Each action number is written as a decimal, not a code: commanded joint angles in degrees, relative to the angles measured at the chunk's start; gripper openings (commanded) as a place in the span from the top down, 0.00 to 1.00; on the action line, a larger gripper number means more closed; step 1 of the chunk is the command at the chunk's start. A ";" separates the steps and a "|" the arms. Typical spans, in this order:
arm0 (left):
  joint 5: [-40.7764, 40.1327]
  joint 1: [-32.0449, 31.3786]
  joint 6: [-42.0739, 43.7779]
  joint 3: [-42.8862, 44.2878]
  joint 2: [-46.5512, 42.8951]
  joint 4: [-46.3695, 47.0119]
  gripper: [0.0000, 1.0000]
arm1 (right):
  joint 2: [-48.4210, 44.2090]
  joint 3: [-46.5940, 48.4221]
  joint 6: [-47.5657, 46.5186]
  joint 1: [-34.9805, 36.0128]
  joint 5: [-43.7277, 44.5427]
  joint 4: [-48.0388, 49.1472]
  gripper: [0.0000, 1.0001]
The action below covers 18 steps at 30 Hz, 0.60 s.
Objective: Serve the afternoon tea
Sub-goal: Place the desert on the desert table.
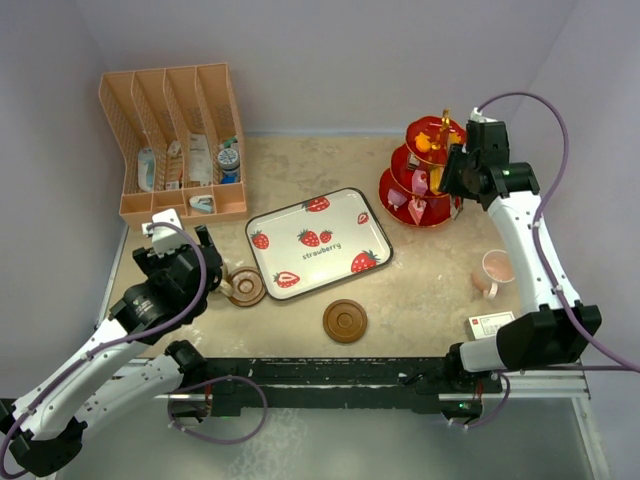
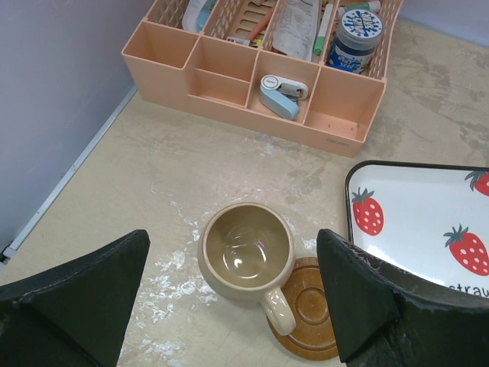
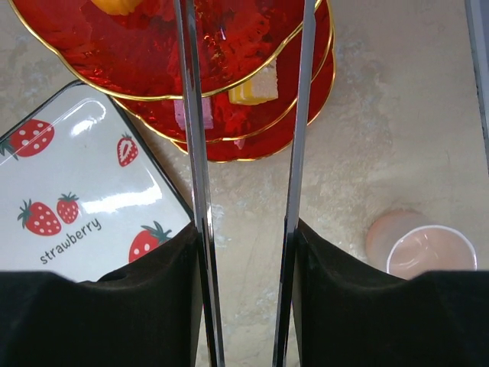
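At lower left, the left end effector [image 1: 185, 240] hung open over the tan mug [image 2: 246, 252], which sat partly on a brown saucer [image 2: 309, 310] near the worktop's [image 1: 430, 290] left edge. At upper right, the right end effector [image 1: 452, 172] gripped metal tongs [image 3: 197, 153] reaching over the red three-tier stand [image 3: 229, 46], with bare worktop below it.

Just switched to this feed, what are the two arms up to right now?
The right gripper holds metal tongs, their tips up at the red three-tier stand where the toy sweets sit. The left gripper hovers open above the tan mug, which sits off-centre against a brown saucer. The strawberry tray holds nothing. The pink mug and second saucer stand apart on the table.
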 commanded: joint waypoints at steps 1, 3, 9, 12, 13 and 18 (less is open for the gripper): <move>-0.37 0.07 0.65 1.17 0.24 1.73 0.12 | -3.71 2.98 -1.10 -0.29 0.97 0.65 0.54; -0.45 0.14 0.62 1.15 0.36 1.68 0.12 | -4.74 2.70 -0.97 -0.29 0.69 0.24 0.54; -0.40 0.15 0.61 1.28 0.34 1.73 0.12 | -9.89 1.82 0.71 -0.28 -2.17 -0.92 0.56; -0.41 0.13 0.61 1.22 0.25 1.73 0.12 | -14.05 0.56 0.79 -0.28 -2.89 -0.76 0.57; -0.30 0.09 0.61 1.22 0.13 1.71 0.12 | -15.39 0.06 1.03 -0.24 -5.49 -0.72 0.58; -0.15 0.12 0.90 1.21 0.11 1.95 0.12 | -19.89 -3.53 0.58 -0.20 -21.04 -2.05 0.59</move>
